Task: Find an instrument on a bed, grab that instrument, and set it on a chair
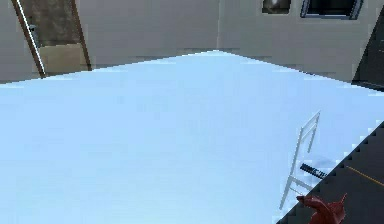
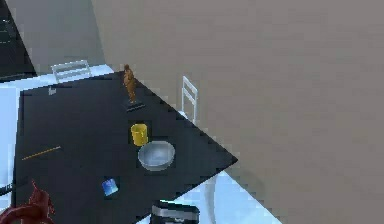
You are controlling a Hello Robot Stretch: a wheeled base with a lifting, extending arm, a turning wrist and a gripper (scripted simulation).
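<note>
Flat pale floor (image 1: 150, 130), thin-framed white chair (image 1: 307, 150), black tabletop (image 2: 90, 120), round grey bowl (image 2: 156, 155), gripper state cannot be told

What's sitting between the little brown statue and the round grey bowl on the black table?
A small yellow cup stands between the brown statue and the grey bowl on the black tabletop, in the arm side view.

I read this as home, room for living and eating. Wooden door (image 1: 52, 30) and window (image 1: 330, 8) in plain beige walls (image 1: 150, 25). Black table (image 2: 80, 120) carries yellow mug (image 2: 139, 134), grey bowl (image 2: 156, 156), small statue (image 2: 129, 84); white chair (image 2: 188, 97) stands beside it. Wide pale surface (image 1: 150, 130) looks like floor.
</note>
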